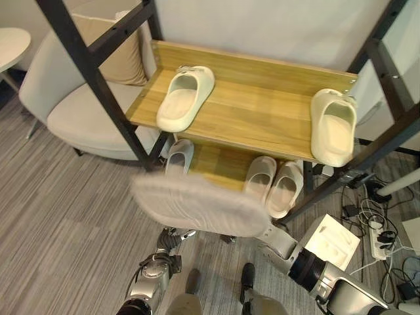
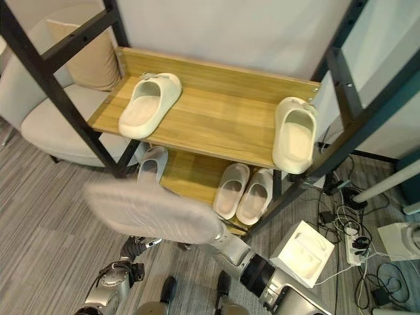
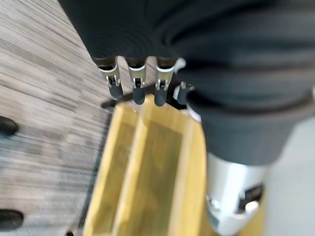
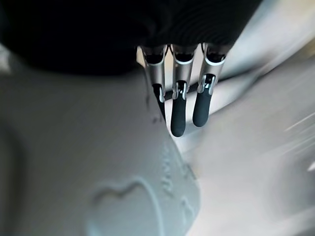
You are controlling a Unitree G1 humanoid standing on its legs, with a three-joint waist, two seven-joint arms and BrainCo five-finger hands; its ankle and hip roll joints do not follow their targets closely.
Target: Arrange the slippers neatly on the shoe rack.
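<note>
shoe rack (image 1: 262, 125): black metal frame, two wooden shelves, standing on grey striped carpet (image 1: 59, 203).
upper shelf: one cream slipper (image 1: 186, 97) near the left end, heel toward the front edge; a second cream slipper (image 1: 333, 126) at the right end, its heel overhanging the front edge.
lower shelf: a pair of cream slippers (image 1: 274, 186) side by side toward the right, touching; a single slipper (image 1: 178, 156) at the left end by the frame post.
held slipper (image 1: 197, 203): sole up, blurred, in the air before the lower shelf's front edge, carried by the right hand (image 4: 179, 105); fingers lie straight and close together against it, thumb hidden, so whether they pinch cannot be told.
left hand (image 3: 140, 83): low, in front of the rack; fingers straight, side by side, holding nothing.
surroundings: beige armchair (image 1: 72, 105) with cushion left of the rack; power strip (image 1: 380, 239) and white tray (image 1: 333, 241) on the floor at right.
</note>
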